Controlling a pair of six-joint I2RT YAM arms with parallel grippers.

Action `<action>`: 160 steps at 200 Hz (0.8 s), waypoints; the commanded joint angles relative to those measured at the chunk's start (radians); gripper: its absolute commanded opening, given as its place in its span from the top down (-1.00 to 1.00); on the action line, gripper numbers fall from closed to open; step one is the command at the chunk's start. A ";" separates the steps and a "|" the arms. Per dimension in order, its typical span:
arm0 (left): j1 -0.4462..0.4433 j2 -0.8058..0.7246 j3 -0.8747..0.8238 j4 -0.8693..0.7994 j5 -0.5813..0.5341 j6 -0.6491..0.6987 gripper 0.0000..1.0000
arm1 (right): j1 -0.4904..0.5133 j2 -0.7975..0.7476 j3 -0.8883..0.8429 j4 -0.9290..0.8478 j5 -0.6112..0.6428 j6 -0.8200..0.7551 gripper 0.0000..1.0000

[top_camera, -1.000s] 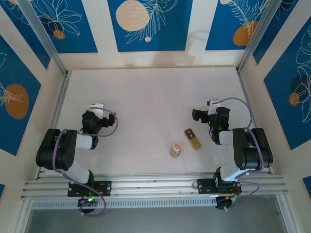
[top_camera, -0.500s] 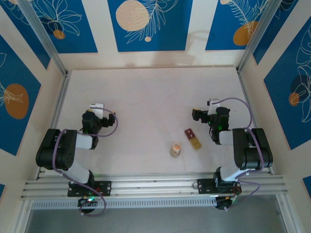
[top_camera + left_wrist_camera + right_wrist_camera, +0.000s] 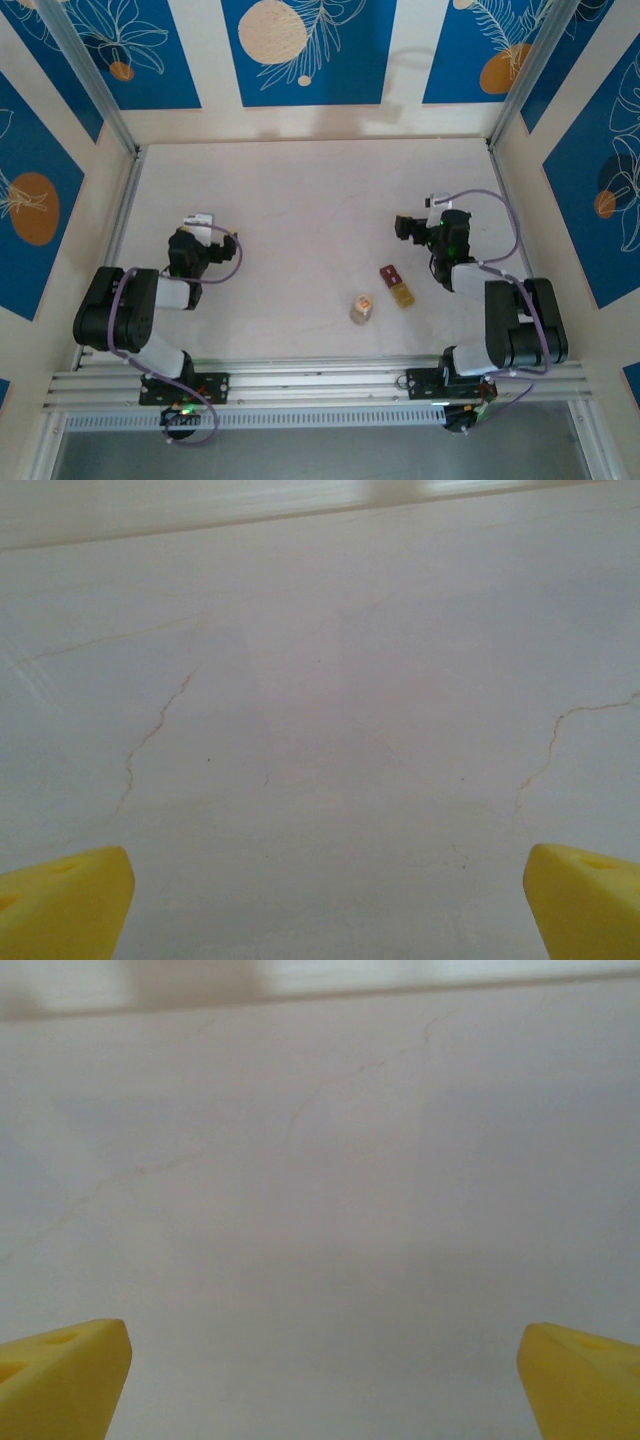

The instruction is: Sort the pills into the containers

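Observation:
The containers [image 3: 397, 285] lie on the table right of centre: a tiny flat box of two joined cells, one dark red [image 3: 389, 273] and one yellow-tan [image 3: 403, 295]. I cannot make out any loose pills. My right gripper [image 3: 405, 228] hovers just behind the containers and to their right. It is open, its yellow fingertips [image 3: 70, 1370] wide apart with bare table between them. My left gripper [image 3: 196, 232] stands far to the left, also open. Its yellow fingertips [image 3: 65, 900] sit at the frame's lower corners over bare table.
A small clear round vial [image 3: 362, 309] with orange marking stands just left of the containers, nearer the front edge. Walls with blue panels close in the table [image 3: 300, 190] on three sides. An aluminium rail [image 3: 320, 380] runs along the front.
The right arm has shifted slightly, its gripper edging a little farther back on the table. The left arm, the containers and the vial have not moved.

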 commanded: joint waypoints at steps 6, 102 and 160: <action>0.001 -0.096 -0.018 -0.012 -0.056 0.003 -0.99 | 0.014 -0.079 0.090 -0.266 0.125 0.095 -0.98; -0.022 -0.498 0.215 -0.723 -0.253 -0.425 -0.99 | 0.198 -0.144 0.364 -1.133 0.181 0.500 -0.99; -0.022 -0.578 0.248 -0.793 -0.083 -0.513 -1.00 | 0.282 -0.265 0.259 -1.254 0.129 0.549 -0.75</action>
